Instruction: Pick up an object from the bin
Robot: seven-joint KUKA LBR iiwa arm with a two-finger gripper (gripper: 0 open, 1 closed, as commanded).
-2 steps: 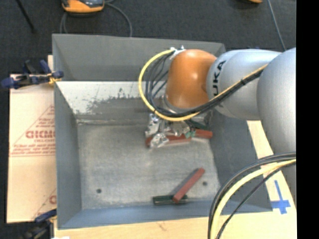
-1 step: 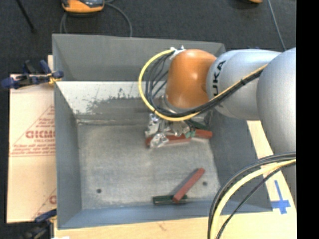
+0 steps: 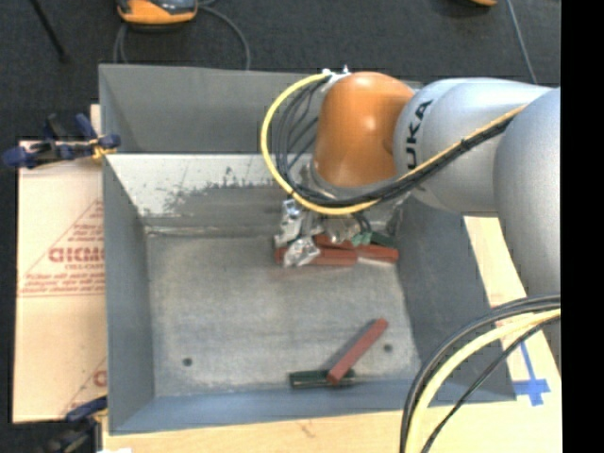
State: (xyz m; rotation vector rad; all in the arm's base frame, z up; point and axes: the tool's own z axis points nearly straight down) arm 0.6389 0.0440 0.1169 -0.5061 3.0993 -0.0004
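At the bin's (image 3: 127, 281) back, the pincer (image 3: 300, 246), grip unclear, overhangs a flat reddish-brown bar (image 3: 368, 254).

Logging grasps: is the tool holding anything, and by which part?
Cannot be told: the tool is at the red bars at the back of the bin.

In the bin (image 3: 125, 291), several sticks lie toward the back, two more well apart near the front.
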